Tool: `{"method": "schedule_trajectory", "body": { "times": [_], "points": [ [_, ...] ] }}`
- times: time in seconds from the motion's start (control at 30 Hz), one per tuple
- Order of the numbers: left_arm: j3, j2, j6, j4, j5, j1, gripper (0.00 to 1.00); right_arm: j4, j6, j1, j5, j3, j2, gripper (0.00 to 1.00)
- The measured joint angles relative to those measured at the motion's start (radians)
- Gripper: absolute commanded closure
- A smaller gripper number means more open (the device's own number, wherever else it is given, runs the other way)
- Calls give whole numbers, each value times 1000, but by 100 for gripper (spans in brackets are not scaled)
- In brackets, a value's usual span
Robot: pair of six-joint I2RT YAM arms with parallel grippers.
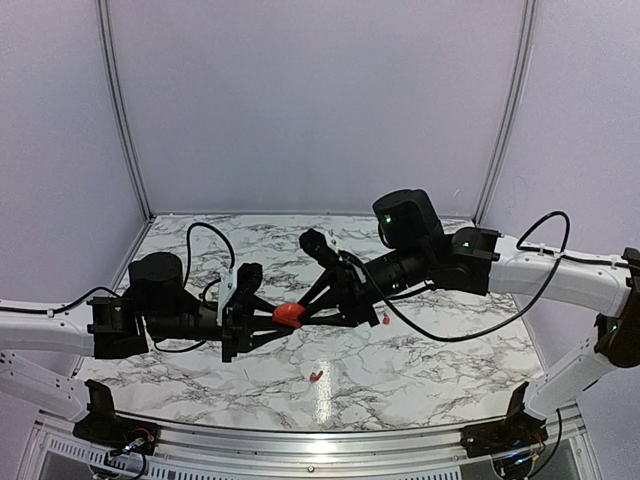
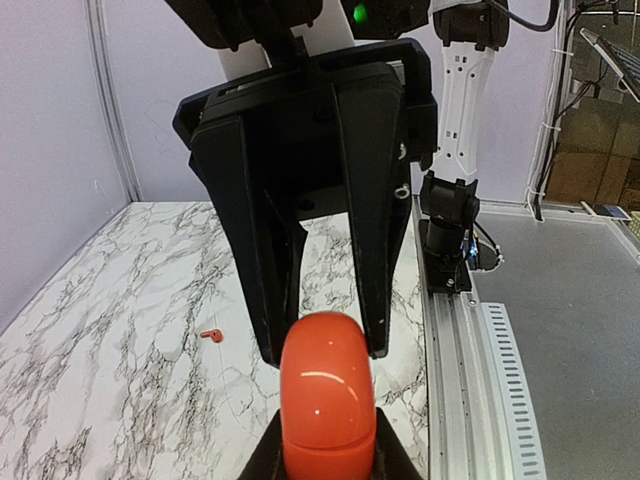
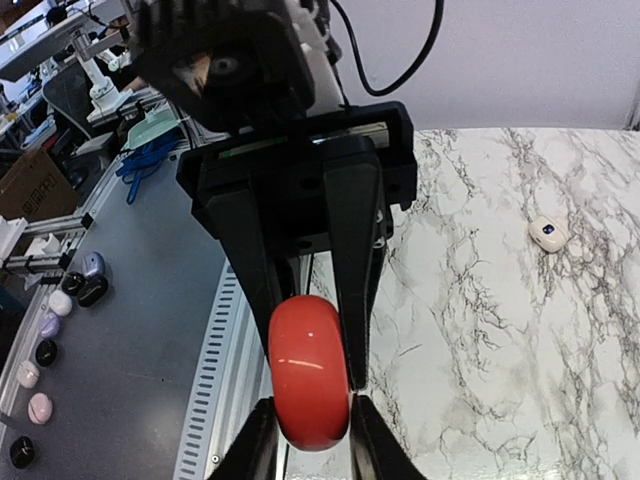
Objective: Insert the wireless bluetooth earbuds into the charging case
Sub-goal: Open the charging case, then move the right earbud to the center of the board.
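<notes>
One earbud (image 1: 316, 376) lies loose on the table (image 1: 420, 370), nearest the arm bases. Just beyond it, lifted above the marble, the case (image 1: 288, 316) hangs between the two arms. The left gripper (image 1: 268, 322) is closed narrow on it from one side. The right gripper (image 1: 308, 310) is opening around it from the opposite side, with a finger by each flat face. The left grip shows no gap. A second earbud (image 1: 384, 318) lies on the table just beside the right arm. Farther back sits a small white object (image 3: 548, 232).
</notes>
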Motion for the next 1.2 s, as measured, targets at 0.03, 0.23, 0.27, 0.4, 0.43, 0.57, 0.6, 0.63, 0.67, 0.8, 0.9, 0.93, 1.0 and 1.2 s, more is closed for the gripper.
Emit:
{"method": "schedule_trajectory", "body": {
  "times": [0.03,0.23,0.27,0.4,0.43,0.57,0.6,0.63,0.67,0.8,0.9,0.93,1.0,1.2],
  "points": [
    [0,0,2,2,2,0,100,0,5,0,0,0,0,66],
    [0,-2,13,24,10,0,100,14,45,-3,21,15,0,60],
    [0,-3,15,26,12,0,100,17,54,-6,25,15,0,60],
    [-2,-4,21,31,10,5,100,33,93,-20,36,15,-4,58],
    [-4,-5,23,31,9,7,100,37,99,-28,41,15,-8,58],
    [-17,-15,29,40,26,3,100,66,138,-70,91,15,-19,54],
    [-19,-19,29,45,31,2,100,72,148,-82,101,14,-19,51],
    [-20,-24,30,48,31,0,100,75,153,-90,111,13,-19,49],
    [-20,-26,31,52,31,0,100,79,157,-98,116,12,-20,46],
    [-33,-29,31,85,29,0,100,102,172,-108,119,-12,-33,42],
    [-55,-29,31,107,27,0,100,118,183,-120,118,-42,-56,41],
    [-63,-29,31,116,23,0,100,123,190,-130,120,-59,-69,41],
    [-76,-28,30,136,17,0,100,125,202,-167,136,-95,-94,41],
    [-98,-25,27,193,-5,0,100,92,230,-304,233,-188,-103,43]
  ]
}}
